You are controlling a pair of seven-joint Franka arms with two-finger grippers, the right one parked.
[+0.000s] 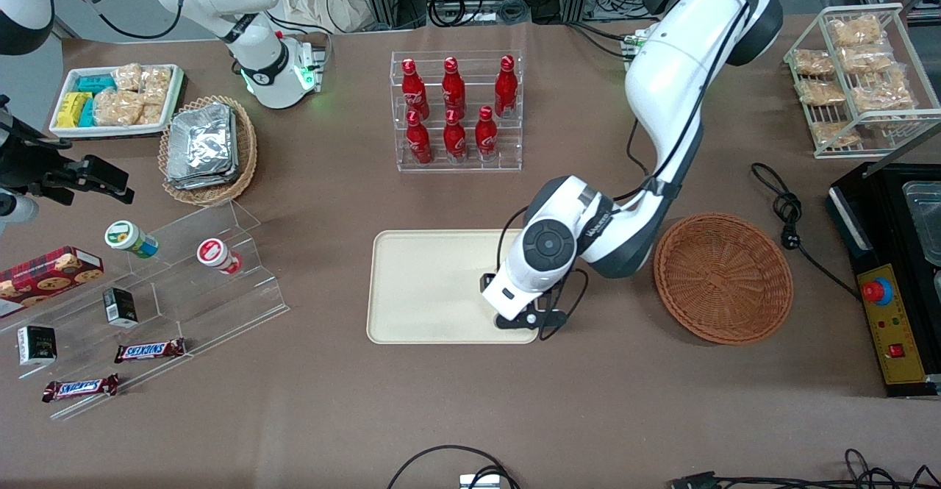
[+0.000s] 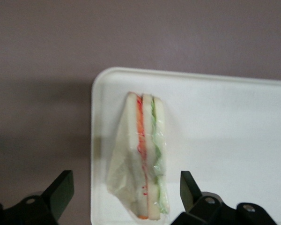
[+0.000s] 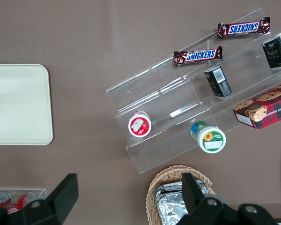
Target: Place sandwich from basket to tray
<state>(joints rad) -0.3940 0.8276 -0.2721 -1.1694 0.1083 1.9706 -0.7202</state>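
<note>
The sandwich (image 2: 147,154), a clear-wrapped white-bread wedge with orange and green layers, lies on the cream tray (image 2: 225,122) close to one of its rounded corners. My gripper (image 2: 125,182) hovers over it, open, with one finger (image 2: 61,192) off the tray's edge and the other (image 2: 189,190) over the tray; neither touches the sandwich. In the front view the gripper (image 1: 523,316) is at the tray (image 1: 426,283) corner nearest the reddish-brown basket (image 1: 724,277), and the wrist hides the sandwich. Nothing shows in the basket.
A clear rack of red bottles (image 1: 456,110) stands farther from the front camera than the tray. An acrylic step shelf (image 1: 184,283) with snacks lies toward the parked arm's end. A black cable (image 1: 790,217) and a black machine (image 1: 893,276) sit beside the basket.
</note>
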